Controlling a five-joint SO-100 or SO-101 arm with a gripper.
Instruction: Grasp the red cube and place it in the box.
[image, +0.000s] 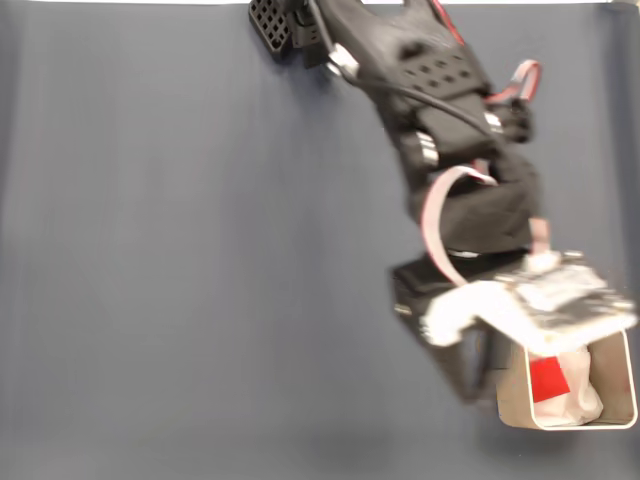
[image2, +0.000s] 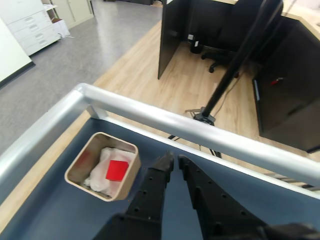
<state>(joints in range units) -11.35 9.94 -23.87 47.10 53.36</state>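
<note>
In the wrist view, the red cube (image2: 117, 170) lies in the box (image2: 79, 161), left of the claw (image2: 175, 162).

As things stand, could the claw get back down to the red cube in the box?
Probably yes. The red cube lies uncovered on the white lining of the open-topped box. The claw sits just beside the box, nearly closed and holding nothing, so it would have to open first.
</note>
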